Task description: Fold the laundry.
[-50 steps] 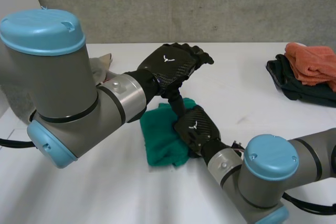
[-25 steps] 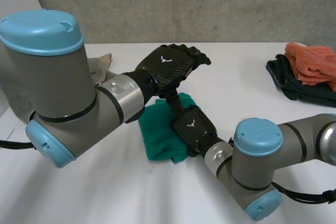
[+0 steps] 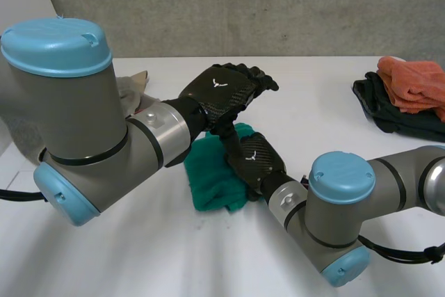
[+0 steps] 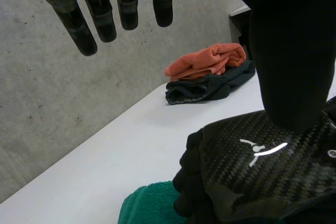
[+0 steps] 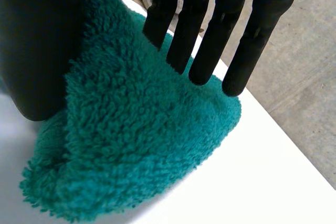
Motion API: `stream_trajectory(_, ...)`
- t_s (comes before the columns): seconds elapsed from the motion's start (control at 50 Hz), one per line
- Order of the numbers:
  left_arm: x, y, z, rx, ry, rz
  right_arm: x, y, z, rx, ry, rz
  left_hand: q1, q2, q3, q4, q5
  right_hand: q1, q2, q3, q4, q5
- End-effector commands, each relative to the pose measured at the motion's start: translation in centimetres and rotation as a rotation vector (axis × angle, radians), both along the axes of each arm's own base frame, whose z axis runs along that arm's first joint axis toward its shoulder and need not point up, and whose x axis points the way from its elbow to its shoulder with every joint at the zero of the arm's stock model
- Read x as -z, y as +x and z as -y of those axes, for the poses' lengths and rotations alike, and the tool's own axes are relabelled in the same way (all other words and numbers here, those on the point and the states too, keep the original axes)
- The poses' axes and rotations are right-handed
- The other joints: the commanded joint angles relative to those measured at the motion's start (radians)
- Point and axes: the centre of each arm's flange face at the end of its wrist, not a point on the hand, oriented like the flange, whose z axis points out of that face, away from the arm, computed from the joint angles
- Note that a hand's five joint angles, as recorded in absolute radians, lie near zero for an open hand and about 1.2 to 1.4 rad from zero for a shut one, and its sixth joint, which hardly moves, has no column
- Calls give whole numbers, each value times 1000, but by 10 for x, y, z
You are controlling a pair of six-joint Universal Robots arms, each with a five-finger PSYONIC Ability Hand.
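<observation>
Your bunched green terry towel [image 3: 212, 180] lies mid-way across the white table [image 3: 174, 255]. It looks soft, light and limp (it will sag, not slip), so take it by an edge or corner, not the thick middle. The right hand [image 3: 256, 163] lies over its right part, fingers straight, gripping nothing; the left hand [image 3: 224, 88] hangs above, fingers loose, empty. The right wrist view gives you the deep pile and straight fingers that the hand's back hides in the head view.

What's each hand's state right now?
Left hand: open, fingers straight, holding nothing.
Right hand: open, fingers straight on the green towel.
</observation>
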Motion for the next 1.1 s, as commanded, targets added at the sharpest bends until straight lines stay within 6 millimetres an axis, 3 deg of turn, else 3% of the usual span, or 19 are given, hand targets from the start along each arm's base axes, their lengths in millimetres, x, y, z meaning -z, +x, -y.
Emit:
stream_trajectory(0.02, 0, 0, 0, 0, 0, 0, 1, 4, 5, 4, -2, 0, 25, 35, 30, 40, 37, -256, -265, -254, -252, 332)
stream_trajectory(0.14, 0, 0, 0, 0, 0, 0, -1, 3, 7, 9, -3, 2, 28, 38, 33, 43, 40, -353, -362, -351, -349, 235)
stream_trajectory(0.18, 0, 0, 0, -2, 1, -1, -3, 3, 6, 10, -2, 6, 28, 38, 33, 43, 40, -546, -555, -545, -542, 42)
stream_trajectory(0.22, 0, 0, 1, -3, 1, 1, -3, 3, 5, 8, 1, 5, 28, 38, 33, 43, 40, -585, -594, -584, -581, 3)
stream_trajectory(0.28, 2, 2, 2, -6, 5, 4, -5, 3, 6, 12, -5, 6, 28, 38, 33, 43, 40, -454, -463, -452, -450, 135)
stream_trajectory(0.38, 2, 2, 2, -8, 8, 4, -3, 4, 9, 5, -4, 9, 28, 38, 33, 43, 40, 328, 320, 330, 333, 917)
stream_trajectory(0.4, 3, 2, 2, -8, 10, 5, -3, 4, 9, 3, -5, 6, 28, 38, 33, 43, 40, 379, 370, 381, 383, 967)
stream_trajectory(0.5, 4, 2, 1, -6, 12, 7, -1, 6, 11, 4, -14, 10, 28, 38, 33, 43, 40, 379, 371, 381, 384, 968)
stream_trajectory(0.62, 1, 3, 2, -10, 7, 2, -20, 12, 28, 19, -93, 74, 28, 38, 33, 43, 40, 379, 371, 381, 384, 968)
stream_trajectory(0.74, -10, 6, 4, -19, -20, -18, -59, 0, 77, 122, -235, 182, 37, 47, 41, 51, 49, 379, 371, 381, 384, 968)
stream_trajectory(0.76, -12, 7, 4, -20, -25, -22, -77, -7, 92, 153, -284, 231, 37, 47, 41, 51, 49, 379, 371, 381, 384, 968)
stream_trajectory(0.82, -19, 8, 5, -23, -42, -33, -107, -20, 117, 197, -364, 319, 37, 47, 41, 51, 49, 379, 371, 381, 384, 968)
stream_trajectory(0.84, -21, 9, 6, -26, -47, -36, -127, -31, 135, 228, -425, 383, 37, 47, 41, 51, 49, 379, 371, 381, 384, 968)
stream_trajectory(0.9, -29, 11, 7, -34, -66, -49, -152, -52, 161, 271, -517, 457, 37, 47, 41, 51, 49, 379, 371, 381, 384, 968)
stream_trajectory(0.94, -33, 11, 8, -35, -77, -57, -173, -76, 187, 318, -603, 499, 37, 47, 41, 51, 49, 379, 371, 381, 384, 968)
stream_trajectory(1.0, -35, 11, 8, -35, -81, -60, -186, -114, 219, 386, -678, 502, 40, 50, 44, 54, 52, 379, 371, 381, 384, 968)
stream_trajectory(1.1, -34, 11, 8, -35, -79, -58, -175, -170, 263, 459, -711, 462, 40, 50, 44, 54, 52, 379, 371, 381, 384, 968)
